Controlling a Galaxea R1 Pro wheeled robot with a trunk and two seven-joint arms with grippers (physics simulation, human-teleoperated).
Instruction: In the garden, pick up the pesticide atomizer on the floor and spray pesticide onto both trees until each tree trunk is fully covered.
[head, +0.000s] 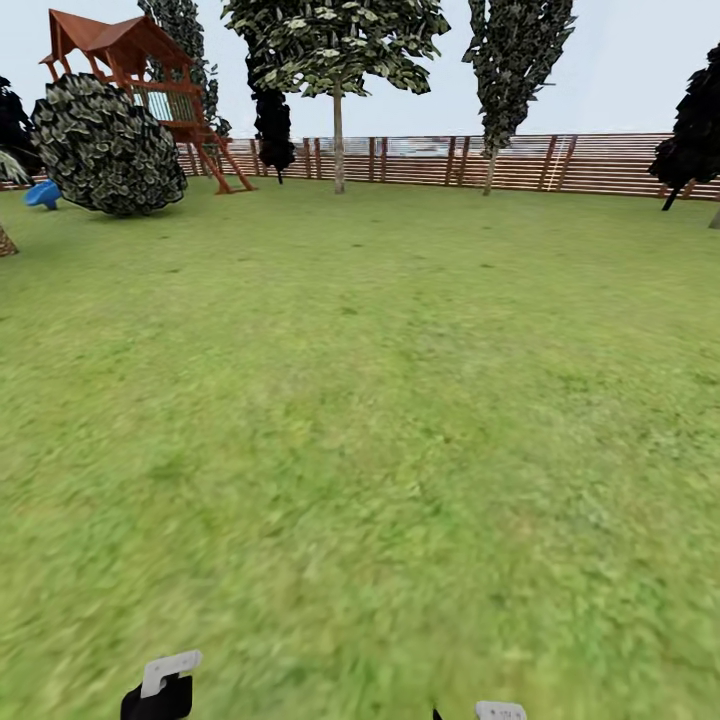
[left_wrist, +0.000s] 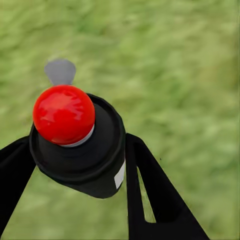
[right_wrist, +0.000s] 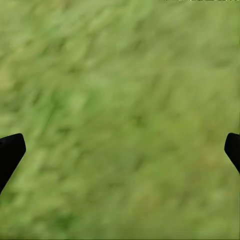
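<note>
Your left end effector (left_wrist: 75, 165) is clamped on the pesticide atomizer (left_wrist: 80, 145), its two black fingers (left_wrist: 150, 190) pressed against either side of the dark bottle, whose red top faces the wrist camera, so the pickup part of the task looks done. In the head view that same end effector sits low at the frame's edge, above the grass. Your right end effector (right_wrist: 120, 150) is spread wide with nothing between its tips, just lawn (right_wrist: 120, 75) beneath it. What is left, by my reading, is everything to do with spraying: neither tree trunk shows any sign of coating, though at this range the surface is too small to judge with confidence. The nearer of the two trees (head: 335, 60) stands ahead and slightly left by the fence (head: 420, 160), its slim tree trunk (head: 339, 140) bare and pale; the second tree (head: 515, 50) rises further right along the same fence line, leaning a little. Both are well apart from you, with open lawn between, so nothing blocks a straight drive. Off to the left stand a round dark bush (head: 105, 145), the red playset (head: 140, 70) behind it and a blue object (head: 42, 193) beside it; dark conifers (head: 695, 120) sit at the right edge.
</note>
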